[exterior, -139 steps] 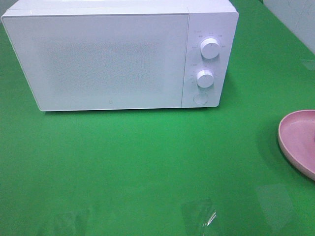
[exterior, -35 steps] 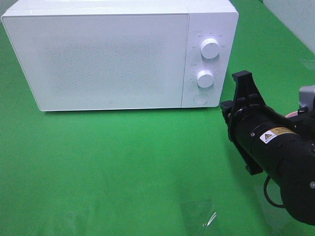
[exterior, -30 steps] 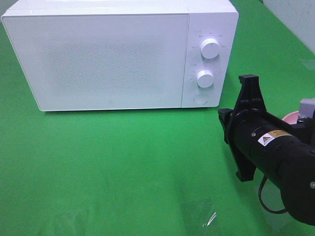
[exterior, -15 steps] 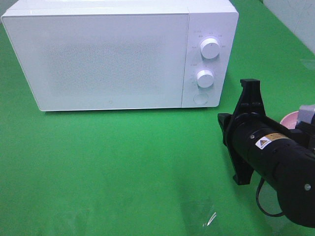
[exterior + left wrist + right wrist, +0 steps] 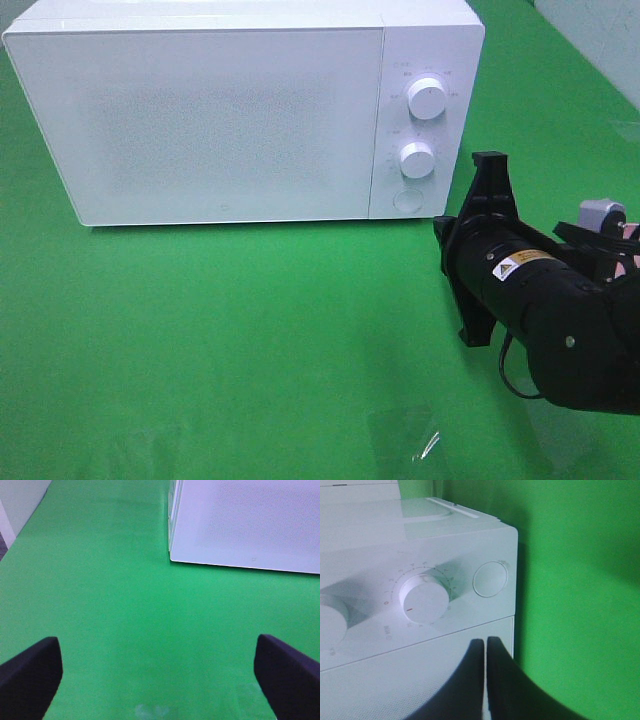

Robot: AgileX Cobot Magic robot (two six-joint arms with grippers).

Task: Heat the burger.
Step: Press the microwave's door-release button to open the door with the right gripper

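The burger is out of view. The white microwave [image 5: 200, 120] stands at the back of the green table with its door closed. Its control panel carries an upper knob [image 5: 428, 99], a lower knob [image 5: 417, 159] and a round button [image 5: 407, 200]. My right arm [image 5: 540, 300] reaches in from the right, just right of that panel. In the right wrist view my right gripper [image 5: 485, 642] is shut and empty, close to the lower knob [image 5: 424, 600] and the round button [image 5: 490, 579]. My left gripper [image 5: 160, 680] is open and empty over bare cloth in front of the microwave's corner [image 5: 172, 555].
The green cloth [image 5: 250, 340] covers the whole table. A pink plate lies at the right edge, almost wholly hidden behind my right arm. A pale wall [image 5: 600, 30] borders the back right corner.
My right arm came in from the right, covered the pink plate, and has moved left and closer to the microwave's control panel. The microwave door stays closed.
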